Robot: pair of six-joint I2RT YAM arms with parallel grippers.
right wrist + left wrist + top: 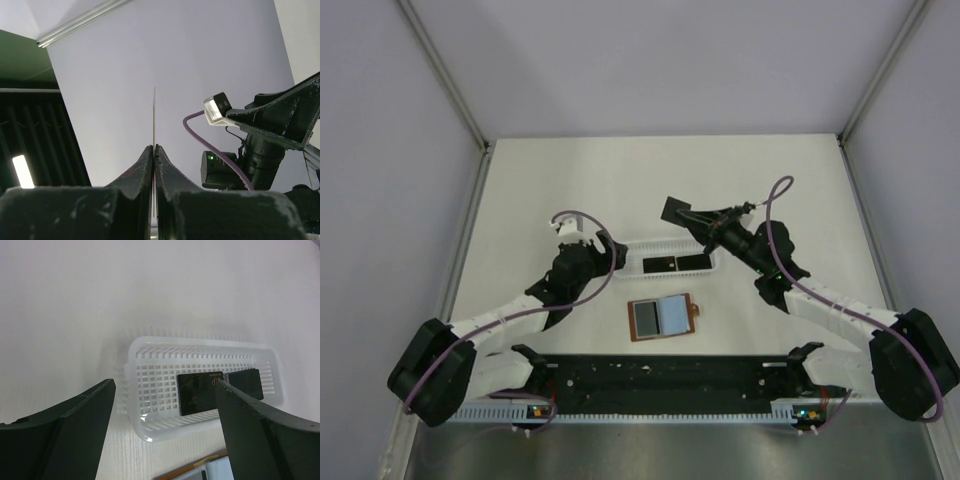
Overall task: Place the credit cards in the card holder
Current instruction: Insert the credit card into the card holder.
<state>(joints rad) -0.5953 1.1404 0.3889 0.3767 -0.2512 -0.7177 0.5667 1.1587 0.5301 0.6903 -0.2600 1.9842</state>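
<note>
My right gripper [692,217] is shut on a black credit card [674,210] and holds it in the air above the white basket's far side. In the right wrist view the card shows edge-on [154,115] between the closed fingertips [154,147]. Two more black cards [660,264] [693,262] lie in the white basket [632,246]; they also show in the left wrist view [199,392] [246,382]. The brown card holder [663,317] lies open on the table in front of the basket. My left gripper [616,252] is open and empty at the basket's left end.
A black rail with white slotted strips [660,385] runs along the near edge between the arm bases. Grey walls stand close on the left and right. The left arm's camera and purple cable [220,150] show in the right wrist view.
</note>
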